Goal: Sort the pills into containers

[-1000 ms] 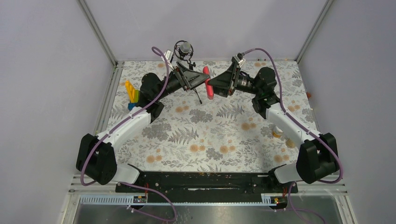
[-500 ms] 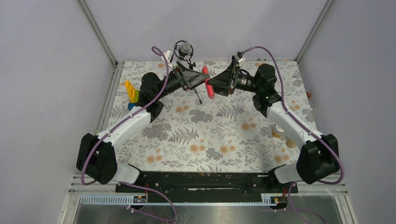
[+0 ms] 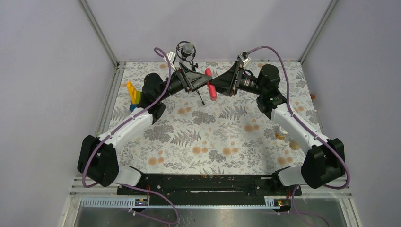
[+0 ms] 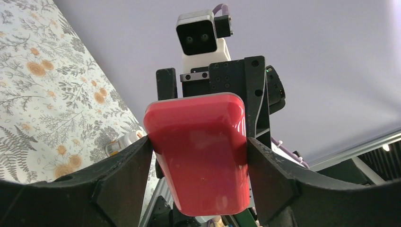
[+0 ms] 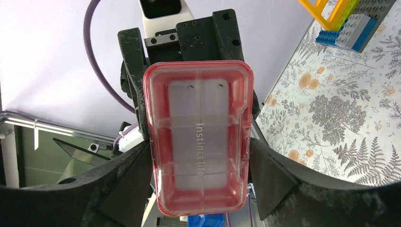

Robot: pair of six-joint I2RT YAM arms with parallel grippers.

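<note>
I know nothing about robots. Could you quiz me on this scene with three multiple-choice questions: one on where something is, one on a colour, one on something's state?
1. Where is the pink box? A) flat on the cloth B) held up in mid-air C) on the toy bricks
2. What colour are the cables along the arms? A) green B) purple C) white
3. What are the left gripper's fingers doing? A) pressing the box's sides B) closed on nothing C) holding a bottle
Answers: 1 B, the left wrist view shows it clamped aloft; 2 B, both loops are purple; 3 A, one finger meets each side.
</note>
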